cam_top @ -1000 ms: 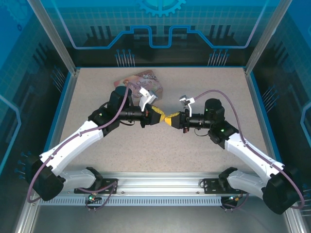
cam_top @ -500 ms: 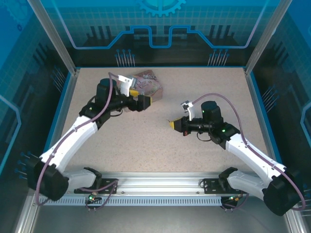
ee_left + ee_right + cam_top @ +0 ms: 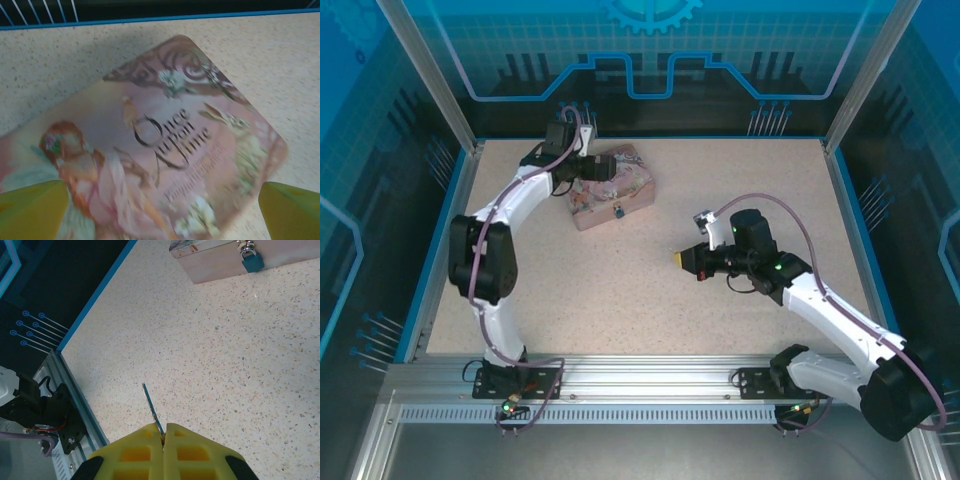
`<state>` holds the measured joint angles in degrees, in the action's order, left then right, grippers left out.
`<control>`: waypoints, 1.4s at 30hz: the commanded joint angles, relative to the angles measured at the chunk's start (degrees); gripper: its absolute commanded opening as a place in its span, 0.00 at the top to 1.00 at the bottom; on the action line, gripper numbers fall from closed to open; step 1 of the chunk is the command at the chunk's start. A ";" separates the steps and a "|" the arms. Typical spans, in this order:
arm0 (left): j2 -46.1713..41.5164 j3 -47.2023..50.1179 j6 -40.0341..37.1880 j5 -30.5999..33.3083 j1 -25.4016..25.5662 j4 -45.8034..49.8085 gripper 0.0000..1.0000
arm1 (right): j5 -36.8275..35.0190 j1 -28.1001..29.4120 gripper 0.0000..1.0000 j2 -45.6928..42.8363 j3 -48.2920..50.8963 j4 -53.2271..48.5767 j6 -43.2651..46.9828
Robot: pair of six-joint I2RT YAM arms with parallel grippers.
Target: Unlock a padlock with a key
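Facing a speckled bench (image 3: 740, 170) inside blue walls (image 3: 380, 250) — one tin (image 3: 165, 150), one padlock (image 3: 252, 261), one key (image 3: 151, 407) pinched in my right hand (image 3: 163, 432); left hand (image 3: 161, 210) spread.

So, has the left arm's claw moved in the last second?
Yes. The left gripper has swung from the middle of the table, beside the right gripper, back toward the far blue rim, and now hangs open over the pink tin.
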<state>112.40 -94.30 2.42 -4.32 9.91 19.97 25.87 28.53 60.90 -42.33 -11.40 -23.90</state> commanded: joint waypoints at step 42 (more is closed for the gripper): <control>23.29 -24.00 -14.28 -8.17 5.21 17.16 0.20 | 1.63 -4.61 1.00 -6.06 4.09 -1.37 0.32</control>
<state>138.23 -123.98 -10.61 -11.00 12.82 32.62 27.00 24.69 55.81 -38.65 -11.73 -23.92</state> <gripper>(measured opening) 0.800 0.045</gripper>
